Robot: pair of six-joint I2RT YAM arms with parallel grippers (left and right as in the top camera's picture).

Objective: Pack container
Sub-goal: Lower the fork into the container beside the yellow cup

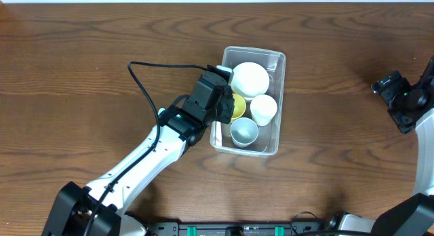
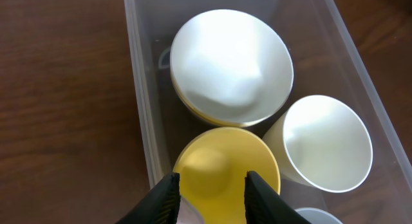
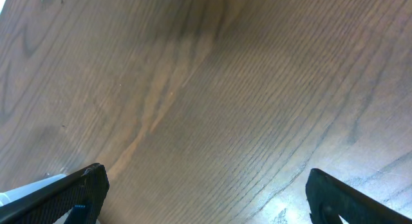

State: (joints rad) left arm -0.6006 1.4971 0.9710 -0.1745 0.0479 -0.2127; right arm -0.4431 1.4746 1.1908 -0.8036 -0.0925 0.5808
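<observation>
In the container (image 1: pixel 281 80) near the middle of the worktop (image 1: pixel 81 73), the yellow cup (image 2: pixel 225 159) between the half-spread fingers of the left pincer (image 2: pixel 212 179) (gripped or not cannot be told) should be set upright, the wide-spread right pincer (image 3: pixel 206 185) kept away.

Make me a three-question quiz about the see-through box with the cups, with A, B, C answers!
1. Where is the white bowl? A beside the container; B inside it; C under it.
2. What colour is the cup below the left gripper? A yellow; B red; C black.
3. How is the right gripper? A shut on a cup; B shut on a bowl; C open.

Answers: B, the clear walls surround it. A, yellow shows between the fingers. C, its fingers stand wide apart, holding nothing.
</observation>
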